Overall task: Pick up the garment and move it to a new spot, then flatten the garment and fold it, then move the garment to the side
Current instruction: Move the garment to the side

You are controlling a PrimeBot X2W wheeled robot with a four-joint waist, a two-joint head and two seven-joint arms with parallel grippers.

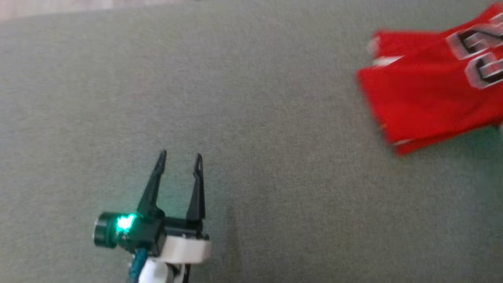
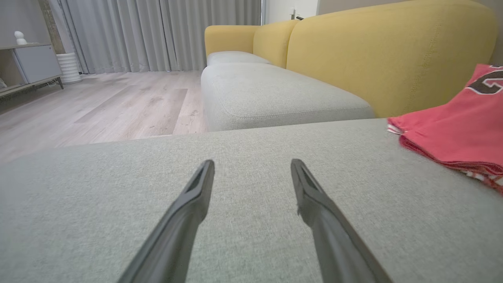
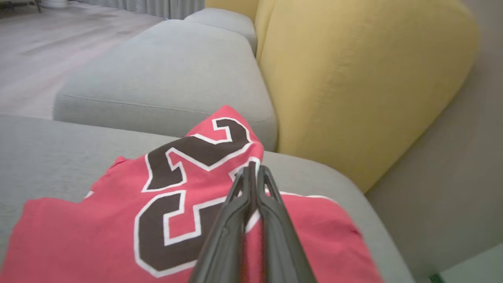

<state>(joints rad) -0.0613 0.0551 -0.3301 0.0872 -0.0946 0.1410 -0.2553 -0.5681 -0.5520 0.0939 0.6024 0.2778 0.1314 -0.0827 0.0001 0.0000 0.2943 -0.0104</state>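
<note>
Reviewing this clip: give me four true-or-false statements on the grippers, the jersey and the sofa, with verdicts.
1. The right gripper has its jaws shut on the jersey. True.
2. The left gripper also holds the jersey. False: its jaws stand open and empty over the grey cushion.
3. The sofa backrest is yellow. True.
4. The jersey is blue. False: it is red with dark numerals.

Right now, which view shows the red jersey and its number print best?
The right wrist view: the red jersey lies close, its dark number large and sharp, with the right pincer shut on its edge. The head view shows it blurred and cut by the frame; the left wrist view catches a folded corner.
</note>
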